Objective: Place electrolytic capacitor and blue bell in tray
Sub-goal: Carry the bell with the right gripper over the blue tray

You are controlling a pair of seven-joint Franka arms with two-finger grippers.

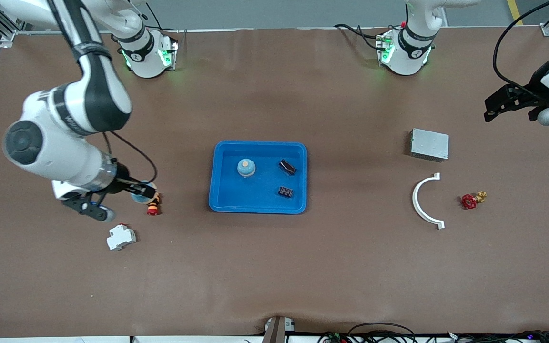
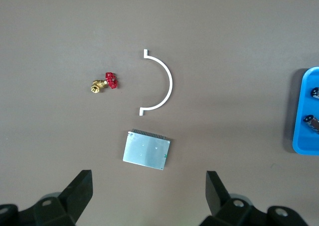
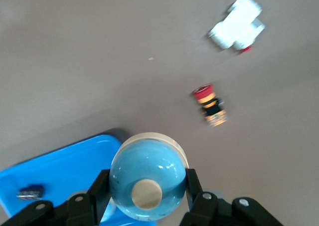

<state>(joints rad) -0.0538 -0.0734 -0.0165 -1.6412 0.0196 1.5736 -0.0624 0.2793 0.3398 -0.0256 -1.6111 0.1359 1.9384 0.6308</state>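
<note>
The bright-blue tray lies mid-table. In it stand a blue bell, a black cylinder that looks like the electrolytic capacitor and a small black block. My right gripper hangs well above the table toward the right arm's end, beside the tray, shut on a second blue bell. In the right wrist view this bell fills the gap between the fingers, with the tray beneath. My left gripper waits open and holds nothing, high over the left arm's end; its fingers stand wide apart.
A red emergency-stop button and a white circuit breaker lie close to the right gripper. Toward the left arm's end lie a grey metal box, a white curved bracket and a red-handled brass valve.
</note>
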